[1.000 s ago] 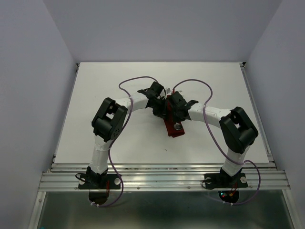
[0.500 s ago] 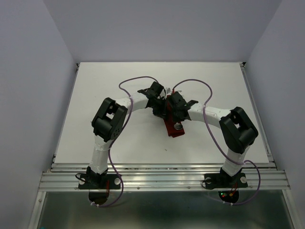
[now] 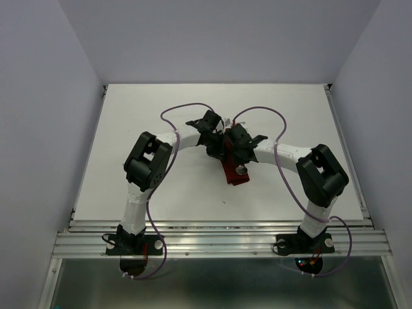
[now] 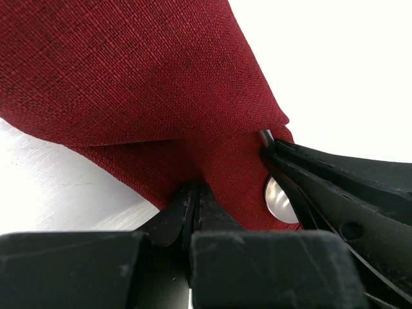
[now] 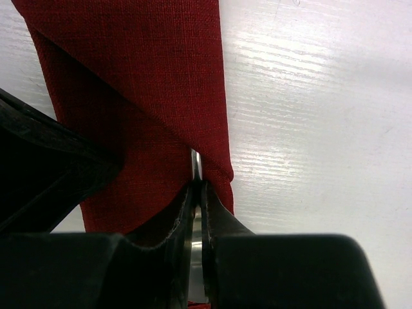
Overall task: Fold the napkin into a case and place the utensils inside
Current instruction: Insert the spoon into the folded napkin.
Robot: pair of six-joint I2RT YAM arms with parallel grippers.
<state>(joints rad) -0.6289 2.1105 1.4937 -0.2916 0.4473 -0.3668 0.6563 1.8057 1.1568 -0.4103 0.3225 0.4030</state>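
Okay, left gripper (image 4: 193, 187) pinched shut on the napkin (image 4: 129, 77) fold, right gripper (image 5: 198, 183) clamped on a utensil (image 5: 197, 161) at its near end, long axis near-far.

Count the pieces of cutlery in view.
1 for certain: a spoon, its bowl showing against the maroon napkin beside the right end effector. A metal sliver pinched in that end effector may be its handle or a second piece; the folds could hide more.

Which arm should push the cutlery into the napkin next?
Right. The right end effector is shut on the spoon at the napkin's edge; the left end effector pinches the napkin, so it should just hold.
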